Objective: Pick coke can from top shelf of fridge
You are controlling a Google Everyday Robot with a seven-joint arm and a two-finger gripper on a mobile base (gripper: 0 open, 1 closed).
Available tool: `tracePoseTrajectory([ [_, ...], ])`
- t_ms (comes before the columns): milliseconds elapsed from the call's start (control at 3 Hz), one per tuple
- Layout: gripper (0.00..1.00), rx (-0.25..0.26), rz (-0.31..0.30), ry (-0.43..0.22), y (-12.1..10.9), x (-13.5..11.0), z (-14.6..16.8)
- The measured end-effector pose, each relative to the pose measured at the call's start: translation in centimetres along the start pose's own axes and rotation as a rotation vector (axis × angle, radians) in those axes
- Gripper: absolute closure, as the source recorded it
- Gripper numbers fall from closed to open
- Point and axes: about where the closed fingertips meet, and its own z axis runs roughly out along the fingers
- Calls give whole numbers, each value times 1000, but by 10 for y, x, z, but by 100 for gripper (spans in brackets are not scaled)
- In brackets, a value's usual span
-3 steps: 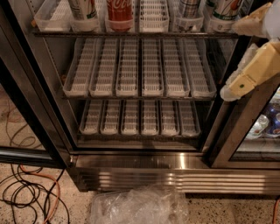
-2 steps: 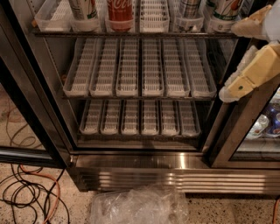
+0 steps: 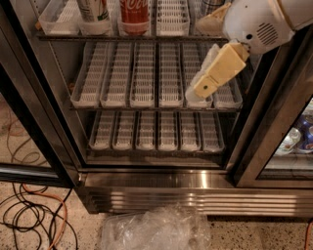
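The coke can (image 3: pixel 134 14), red with white script, stands on the top shelf (image 3: pixel 132 37) of the fridge (image 3: pixel 156 180), in a lane left of the middle; its top is cut off by the frame edge. A white-and-green can (image 3: pixel 93 12) stands to its left and a silver-dark can (image 3: pixel 212 6) to its right. My gripper (image 3: pixel 199 91), cream-coloured, hangs from the white arm housing (image 3: pixel 259 22) at the upper right. It points down-left in front of the middle rack's right lanes, below and to the right of the coke can, and holds nothing.
Two can-less racks of white trays (image 3: pixel 156 73) lie below the top shelf. The open door's dark frame (image 3: pixel 34 122) stands at the left, and a glass door with drinks behind it (image 3: pixel 298 139) at the right. Cables (image 3: pixel 34 215) and a crumpled plastic bag (image 3: pixel 154 229) lie on the floor.
My gripper and arm have moved left, from beside the right door frame to in front of the middle rack's right lanes. The cans have not moved.
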Motion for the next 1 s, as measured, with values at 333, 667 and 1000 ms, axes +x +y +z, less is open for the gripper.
tracePoseTrajectory([
  [333,0,-17,-34,-76,-15,-29,28],
  [667,0,-18,-35,-80,-16,-31,30],
  [1000,0,-9,-26,-108,-22,-32,35],
])
